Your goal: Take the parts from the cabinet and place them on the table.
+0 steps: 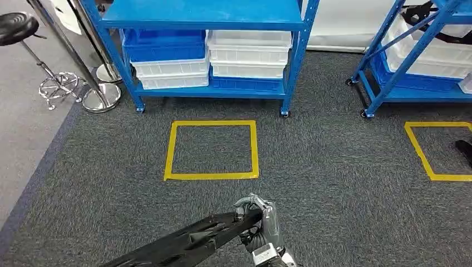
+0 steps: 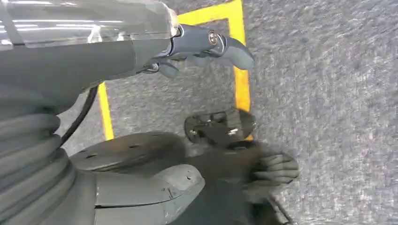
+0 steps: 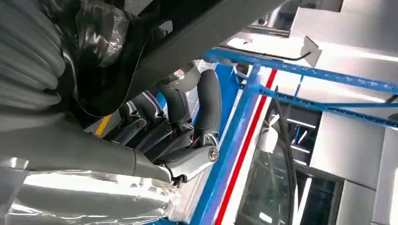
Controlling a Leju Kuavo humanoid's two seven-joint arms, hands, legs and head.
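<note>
A long black part (image 1: pixel 189 242) with slots runs from the bottom left of the head view up to my right hand (image 1: pixel 261 222), which grips its far end low in the middle. In the right wrist view the dark fingers (image 3: pixel 187 117) curl around the same black part (image 3: pixel 202 33). In the left wrist view my left hand (image 2: pixel 206 44) hangs over the carpet with its fingers slightly bent. The black part (image 2: pixel 126 150) passes close by it, and I cannot tell whether they touch. The blue cabinet (image 1: pixel 206 22) stands ahead.
White bins (image 1: pixel 247 53) and two blue bins (image 1: pixel 164 44) fill the cabinet's low shelf. A yellow tape square (image 1: pixel 211 150) marks the grey carpet before it. A second blue rack (image 1: pixel 412 50) and tape square (image 1: pixel 439 150) are right. A stool (image 1: pixel 16 28) stands far left.
</note>
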